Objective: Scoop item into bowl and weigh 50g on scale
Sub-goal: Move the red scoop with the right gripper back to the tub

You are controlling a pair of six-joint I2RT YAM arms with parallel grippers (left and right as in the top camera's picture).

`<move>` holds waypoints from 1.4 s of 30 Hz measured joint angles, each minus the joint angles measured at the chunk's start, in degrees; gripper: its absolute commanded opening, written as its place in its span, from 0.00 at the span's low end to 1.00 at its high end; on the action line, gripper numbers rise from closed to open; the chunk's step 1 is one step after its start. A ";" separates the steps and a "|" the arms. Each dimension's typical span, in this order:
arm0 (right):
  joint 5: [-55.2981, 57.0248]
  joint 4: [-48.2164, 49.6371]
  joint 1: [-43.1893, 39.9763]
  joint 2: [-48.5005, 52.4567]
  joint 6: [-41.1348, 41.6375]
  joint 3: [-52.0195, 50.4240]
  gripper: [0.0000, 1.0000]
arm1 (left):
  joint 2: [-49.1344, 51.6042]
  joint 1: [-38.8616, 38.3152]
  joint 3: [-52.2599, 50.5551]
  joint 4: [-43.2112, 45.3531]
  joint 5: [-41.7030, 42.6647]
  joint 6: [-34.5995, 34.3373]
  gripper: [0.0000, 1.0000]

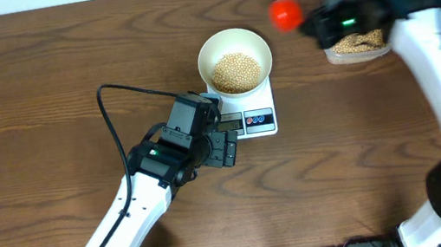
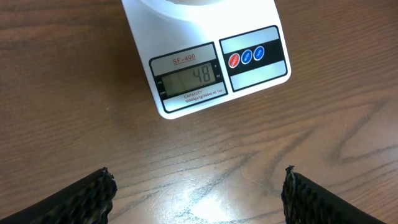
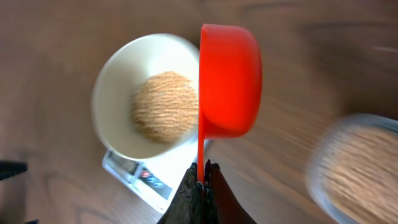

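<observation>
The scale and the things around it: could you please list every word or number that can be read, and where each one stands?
"SF-400": on the scale, above its display.
"48": on the display.
"CAPACITY": small print under the display; the rest is too small to read.
The buttons: signs too small to read.
The bowl and the red scoop: no writing shows.

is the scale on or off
On. The scale shows the digits 48 on its display in the left wrist view, with the bowl resting on it.
</observation>
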 measured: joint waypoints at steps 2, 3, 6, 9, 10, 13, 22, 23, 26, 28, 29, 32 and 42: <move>2.08 -1.70 -3.69 -1.57 0.85 0.28 0.01 | 0.00 0.00 0.02 -0.02 0.00 0.00 0.88; 3.32 -2.67 -5.03 -1.99 1.29 0.44 0.01 | 0.00 0.00 0.02 -0.02 0.00 0.00 0.88; 7.17 -5.57 -8.28 -2.16 2.14 0.55 0.01 | 0.00 0.00 0.00 -0.04 -0.02 0.00 0.88; 9.88 -8.09 -10.60 -1.31 2.78 0.55 0.01 | 0.00 0.00 0.00 -0.04 -0.02 0.00 0.88; 10.32 -8.55 -11.08 -1.03 2.89 0.55 0.01 | 0.00 0.00 0.00 -0.07 -0.02 0.00 0.88; 11.47 -9.68 -12.09 0.31 3.19 0.55 0.01 | 0.00 0.00 0.00 -0.07 -0.02 0.00 0.88; 12.68 -9.75 -12.22 3.58 3.19 0.55 0.01 | 0.00 0.00 0.02 -0.07 -0.02 0.00 0.88; 12.79 -9.75 -12.22 4.07 3.19 0.55 0.01 | 0.00 0.00 0.02 -0.07 -0.02 0.00 0.88; 13.53 -9.73 -12.22 5.38 3.19 0.55 0.01 | 0.00 0.00 0.00 -0.07 -0.02 0.00 0.88; 14.03 -9.60 -12.22 6.03 3.21 0.55 0.01 | 0.00 0.00 0.00 -0.07 -0.02 0.00 0.88; 14.19 -9.49 -12.22 6.32 3.19 0.55 0.01 | 0.00 0.00 0.00 -0.07 -0.02 0.00 0.88; 14.91 -9.14 -12.22 6.73 3.21 0.55 0.01 | 0.00 0.00 0.00 -0.07 -0.02 0.00 0.88; 16.87 -5.86 -12.22 10.64 3.28 0.55 0.01 | 0.00 0.00 0.00 -0.07 -0.02 0.00 0.88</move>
